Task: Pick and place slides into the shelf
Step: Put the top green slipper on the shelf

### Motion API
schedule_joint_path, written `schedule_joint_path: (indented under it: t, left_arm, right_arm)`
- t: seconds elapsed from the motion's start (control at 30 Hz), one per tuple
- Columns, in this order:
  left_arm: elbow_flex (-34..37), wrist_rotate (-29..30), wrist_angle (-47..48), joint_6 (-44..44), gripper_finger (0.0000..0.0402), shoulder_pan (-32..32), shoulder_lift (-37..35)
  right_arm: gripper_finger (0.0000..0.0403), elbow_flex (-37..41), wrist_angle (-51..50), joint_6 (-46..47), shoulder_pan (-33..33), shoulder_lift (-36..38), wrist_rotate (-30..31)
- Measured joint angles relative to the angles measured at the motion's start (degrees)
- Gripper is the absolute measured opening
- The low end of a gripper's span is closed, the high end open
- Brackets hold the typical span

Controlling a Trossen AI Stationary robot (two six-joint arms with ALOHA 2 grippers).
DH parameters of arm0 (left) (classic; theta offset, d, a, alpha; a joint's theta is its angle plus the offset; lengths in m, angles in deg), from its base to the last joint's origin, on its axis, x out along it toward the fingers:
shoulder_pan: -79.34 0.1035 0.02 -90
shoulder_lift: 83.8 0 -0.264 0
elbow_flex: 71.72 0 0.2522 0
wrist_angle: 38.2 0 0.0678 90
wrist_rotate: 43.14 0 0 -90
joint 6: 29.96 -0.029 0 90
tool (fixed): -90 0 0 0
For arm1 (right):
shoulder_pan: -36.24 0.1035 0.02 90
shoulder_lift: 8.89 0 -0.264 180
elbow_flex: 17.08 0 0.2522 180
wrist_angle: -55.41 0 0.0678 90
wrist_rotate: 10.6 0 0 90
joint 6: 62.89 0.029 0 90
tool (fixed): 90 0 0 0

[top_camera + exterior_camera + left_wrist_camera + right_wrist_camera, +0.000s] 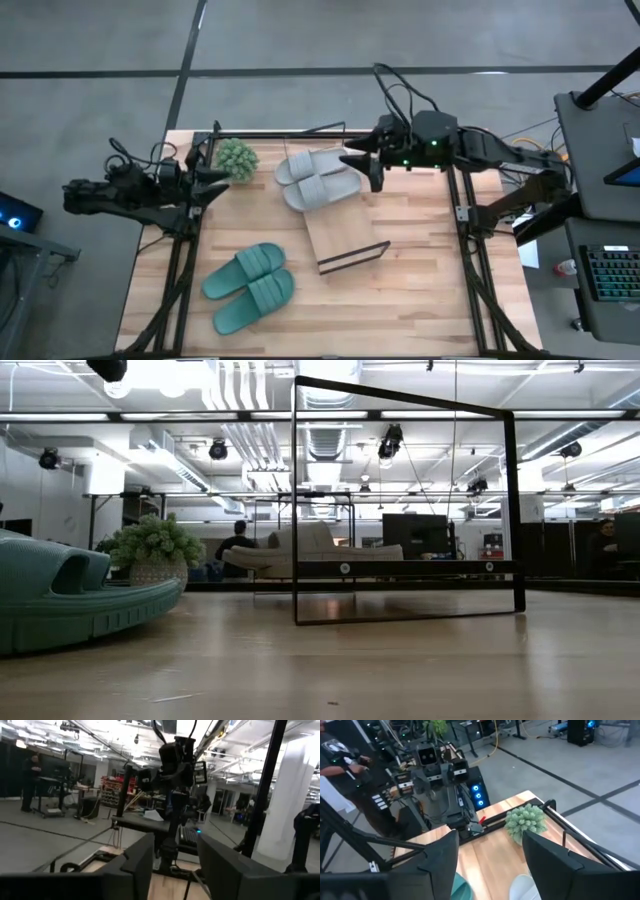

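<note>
A: Biggest worry from here?

B: The shelf (338, 232) — it is only about 2 sandals wide, and the grey slides (318, 178) sit at its far end with 1 sole hanging over the board's edge. In my judgement a clumsy nudge there would tip that slide off onto the table (420, 300).

A: And what would do the nudging?

B: The right gripper (352, 160). It hovers high above the grey pair, at their right-hand side, fingers spread wide and pinching nothing. A clumsy move down from there could catch a strap.

A: Next worry down?

B: The teal slides (250, 287) lie on the near-left part of the table, well apart from both grippers and off the shelf. A reach for them from the right has to pass the shelf's thin black wire frame (405, 510), which could snag an arm.

A: The left side?

B: The left gripper (217, 180) waits at the table's left edge, fingers parted and empty, close to the little green plant (237, 158). Smallest risk — the plant getting knocked as that arm heads for the teal pair.
</note>
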Motion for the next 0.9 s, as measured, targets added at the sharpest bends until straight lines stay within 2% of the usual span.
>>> schedule_joint_path:
  t: [0.3,0.67,0.9]
  left_arm:
    - [-8.07,-4.39,2.31,-6.02,0.0183,0.0,6.04]
    - [-28.03,-5.49,36.81,-16.32,0.0185,0.0,17.52]
    - [-34.54,-5.47,53.55,-17.01,0.0185,0.0,23.14]
  right_arm:
    - [0.0215,0.02,-2.36,-2.53,0.11,-0.03,-0.04]
    - [0.0215,0.07,-4.52,-2.54,0.09,-0.38,-0.02]
    - [0.0215,0.07,-4.56,-2.7,-0.02,-0.38,0.01]
